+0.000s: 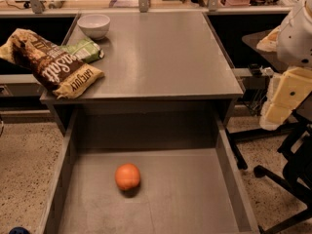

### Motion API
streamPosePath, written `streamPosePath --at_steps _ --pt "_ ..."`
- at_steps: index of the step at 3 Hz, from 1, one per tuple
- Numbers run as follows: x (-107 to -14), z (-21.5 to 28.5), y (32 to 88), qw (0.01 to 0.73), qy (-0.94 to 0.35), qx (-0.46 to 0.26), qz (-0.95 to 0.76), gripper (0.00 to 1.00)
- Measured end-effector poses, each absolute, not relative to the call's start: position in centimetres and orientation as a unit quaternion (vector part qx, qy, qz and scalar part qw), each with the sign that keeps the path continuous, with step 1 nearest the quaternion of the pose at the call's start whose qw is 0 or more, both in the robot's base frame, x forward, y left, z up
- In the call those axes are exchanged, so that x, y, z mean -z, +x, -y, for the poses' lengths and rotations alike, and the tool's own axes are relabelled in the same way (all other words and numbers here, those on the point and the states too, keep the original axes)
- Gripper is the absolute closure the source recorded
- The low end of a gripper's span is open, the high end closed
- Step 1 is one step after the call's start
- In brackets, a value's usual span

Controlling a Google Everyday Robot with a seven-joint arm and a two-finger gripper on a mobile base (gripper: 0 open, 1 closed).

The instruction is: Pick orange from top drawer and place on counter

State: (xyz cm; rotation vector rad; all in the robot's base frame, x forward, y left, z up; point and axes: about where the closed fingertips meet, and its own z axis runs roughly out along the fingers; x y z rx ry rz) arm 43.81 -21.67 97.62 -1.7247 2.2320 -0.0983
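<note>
The orange [127, 176] lies on the floor of the open top drawer [195, 199], toward 6 o'clock from the counter [161, 57]. The gripper [283, 99] hangs at 3 o'clock, apart from the orange; it stands fully open.

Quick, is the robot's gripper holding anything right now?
Gripper: at the right edge, beside the counter; fully open. The orange lies in the top drawer, away from it.

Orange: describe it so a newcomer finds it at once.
Below the grey counter, the top drawer stands pulled open. On its floor, left of centre, lies the orange, round and bright; the white bowl and snack bags sit on the counter. The gripper hangs at the right edge.
</note>
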Motion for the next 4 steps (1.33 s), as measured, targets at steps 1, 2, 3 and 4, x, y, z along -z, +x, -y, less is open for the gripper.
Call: streamPosePath --at_steps 1,2,3,4 --pt "-97.6 21.7 43.8 0.159 -0.603 0.034 -0.781 0.0" --pt "-95.7 18.9 45.0 0.156 -0.636 0.035 -0.755 0.0" --pt "-91.4 11.9 45.1 0.149 -0.699 0.024 -0.699 0.0" --pt "-81.9 6.8 43.0 0.072 -0.752 -0.017 -0.655 0.0"
